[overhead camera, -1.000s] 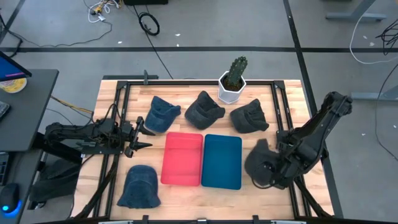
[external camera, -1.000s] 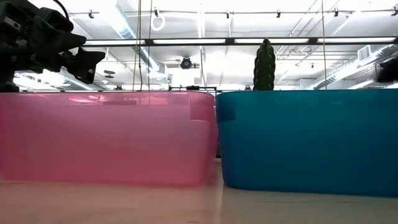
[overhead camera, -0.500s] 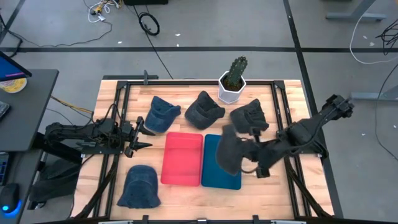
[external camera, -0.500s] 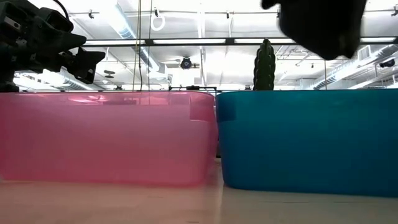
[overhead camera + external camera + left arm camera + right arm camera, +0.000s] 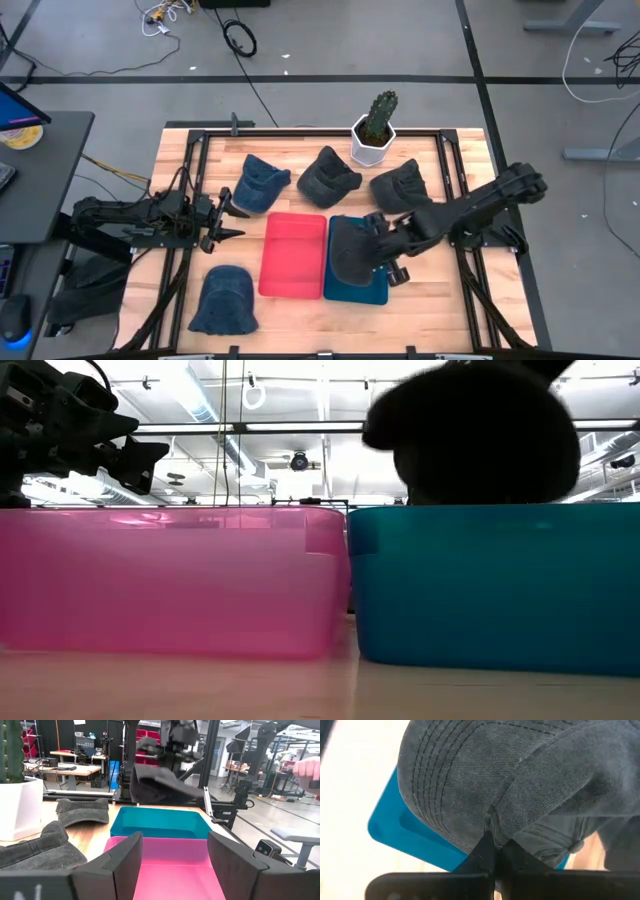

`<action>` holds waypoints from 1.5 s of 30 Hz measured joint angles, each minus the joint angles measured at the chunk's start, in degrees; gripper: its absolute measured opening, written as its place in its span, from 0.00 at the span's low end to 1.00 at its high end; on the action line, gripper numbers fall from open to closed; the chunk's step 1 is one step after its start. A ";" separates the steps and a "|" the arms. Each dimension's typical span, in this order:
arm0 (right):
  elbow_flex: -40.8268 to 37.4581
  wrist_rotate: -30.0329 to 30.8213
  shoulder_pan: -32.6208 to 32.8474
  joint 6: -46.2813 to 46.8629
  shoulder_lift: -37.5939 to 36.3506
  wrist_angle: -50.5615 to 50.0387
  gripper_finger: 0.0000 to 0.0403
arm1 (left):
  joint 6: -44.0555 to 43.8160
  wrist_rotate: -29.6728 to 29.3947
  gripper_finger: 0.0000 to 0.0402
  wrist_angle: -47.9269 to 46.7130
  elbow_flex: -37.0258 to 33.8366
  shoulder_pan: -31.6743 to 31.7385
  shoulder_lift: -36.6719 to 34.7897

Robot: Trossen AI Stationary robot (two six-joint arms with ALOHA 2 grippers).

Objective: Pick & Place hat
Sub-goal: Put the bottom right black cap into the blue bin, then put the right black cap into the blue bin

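My right gripper (image 5: pixel 385 243) reaches from the table's right side over the blue bin (image 5: pixel 368 285) and is shut on a dark grey cap (image 5: pixel 349 252). In the low view the cap (image 5: pixel 480 435) hangs just above the blue bin's rim (image 5: pixel 490 510). The left wrist view shows the cap (image 5: pixel 160 775) held over that bin (image 5: pixel 155 822). The pink bin (image 5: pixel 293 254) stands to the left of the blue one. My left gripper (image 5: pixel 232 215) waits open near the table's left side, touching nothing. My right gripper pinches the cap between its two fingers (image 5: pixel 482 857) at a fold where the stitched brim meets the crown (image 5: pixel 492 832). The fingers come from the table's right, slanting down. The cap is lifted clear and hangs over the blue bin, its brim (image 5: pixel 437 775) away from the fingers.
Several other caps lie on the table: a blue one (image 5: pixel 262 182), two dark ones (image 5: pixel 328 177) (image 5: pixel 402 188) along the far side, and a blue one (image 5: pixel 225 300) near the left front. A potted cactus (image 5: pixel 375 125) stands at the far edge. Black frame rails border the table.
My right gripper has swung from the table's near right corner toward the left, carrying the cap up and over the blue bin. In the last half second it has come down, so the cap now hangs just above the bin's rim.
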 joint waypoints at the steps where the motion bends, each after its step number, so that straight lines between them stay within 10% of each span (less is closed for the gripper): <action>1: 0.00 -0.16 -0.13 -0.51 1.07 -0.05 0.00 | -0.02 0.02 0.57 0.00 0.02 0.02 -0.02; 17: 0.00 -6.07 -2.52 0.74 10.33 -0.97 0.02 | -0.01 0.00 0.57 0.00 0.01 0.00 -0.01; 37: 0.00 -5.54 -6.05 12.18 6.97 -13.07 0.41 | 0.00 0.00 0.57 -0.02 0.02 0.00 -0.01; 45: 0.00 4.11 -13.23 25.50 1.91 -18.67 0.52 | 0.00 0.01 0.57 -0.02 0.02 0.02 -0.01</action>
